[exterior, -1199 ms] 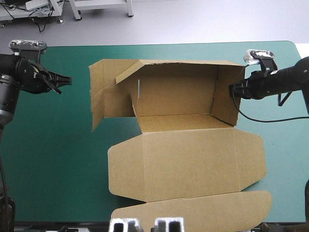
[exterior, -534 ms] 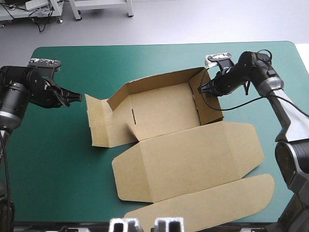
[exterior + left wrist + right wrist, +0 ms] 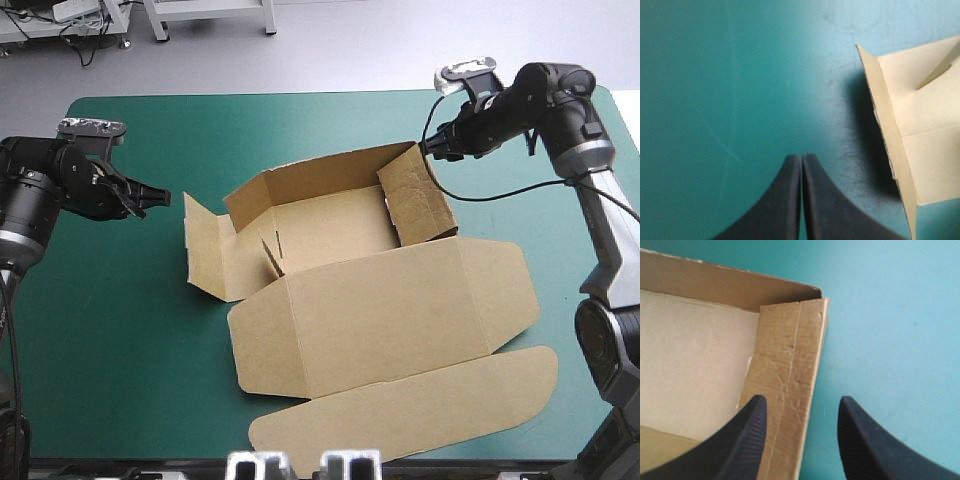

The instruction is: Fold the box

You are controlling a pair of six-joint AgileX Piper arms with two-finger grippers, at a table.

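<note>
Brown cardboard box (image 3: 330, 225), walls part-raised. Right jaws spread, perhaps astride its end wall (image 3: 790, 380) for tucking; left jaws pressed together, clear.

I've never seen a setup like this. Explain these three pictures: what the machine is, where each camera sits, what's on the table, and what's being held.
This is a robot with two arms at a table with a teal-green cover. One picture looks down from above and behind the robot. The other two come from a camera on each wrist, looking along that arm's black fingers. On the table lies a brown cardboard box, half formed: the far and right walls are raised, the left flap leans outward, and the lid lies flat toward the near edge. The left gripper is shut, over bare cover beside that flap. The right gripper is open, one finger on each side of the right wall. Neither holds anything.
</note>
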